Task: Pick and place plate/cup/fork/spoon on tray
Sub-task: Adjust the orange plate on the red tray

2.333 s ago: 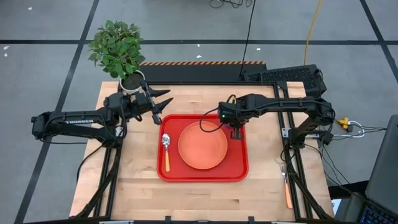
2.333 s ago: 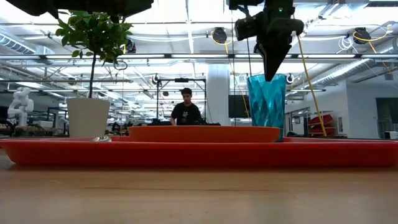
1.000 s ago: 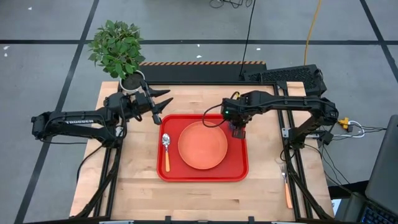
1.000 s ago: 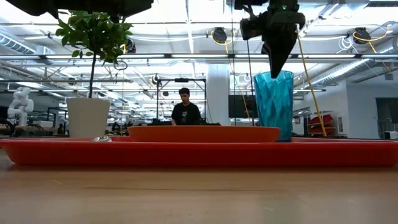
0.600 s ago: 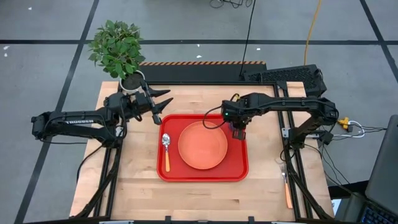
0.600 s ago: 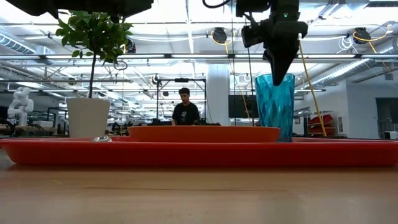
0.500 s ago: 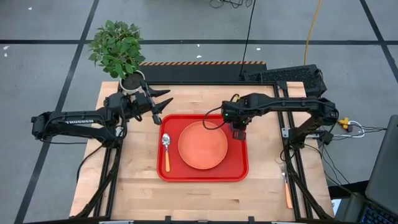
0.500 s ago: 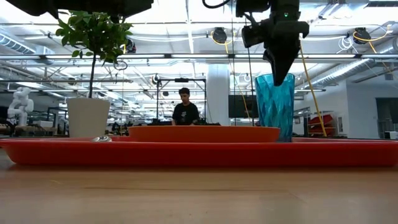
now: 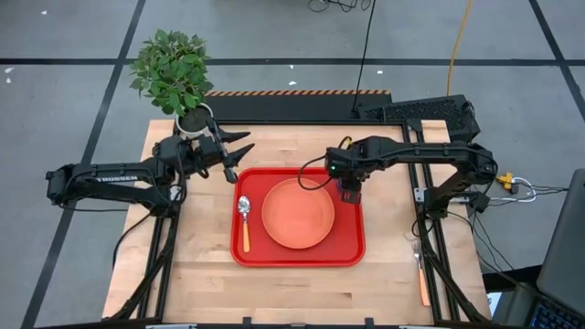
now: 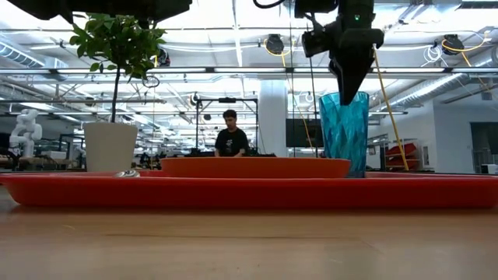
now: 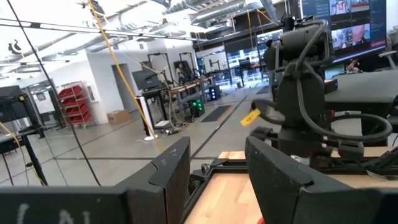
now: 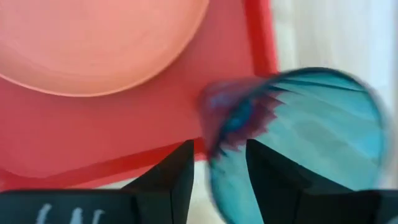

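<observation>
The cup (image 10: 343,134) stands upright on the tray (image 9: 352,247), in its far right corner, just beside the plate (image 9: 298,213). From table height its teal ribbed sides rise well above the plate's rim. The right gripper (image 10: 349,87) hangs straight down over the cup, its fingertips dipping at the cup's mouth. In the right wrist view the two dark fingers (image 12: 273,171) stand apart, with the near edge of the cup's rim (image 12: 298,134) between them; the jaws look parted rather than clamped, and whether either finger touches the rim I cannot tell.

The plate lies flat in the middle of the tray. The spoon (image 9: 244,219) lies on the tray's left side beside the plate, bowl toward the far edge, orange handle pointing to the near edge. The fork (image 9: 420,271) is well apart from all this, on the bare table (image 9: 201,274) near its front right corner, off the tray.

The left gripper (image 9: 239,152) waits above the table's far left, just off the tray's far left corner, its fingers spread open. Next to it a plant (image 9: 172,71) in a white pot (image 10: 110,146) stands at the table's far left corner. Beyond the table, a person (image 10: 231,137) is visible in the room.
</observation>
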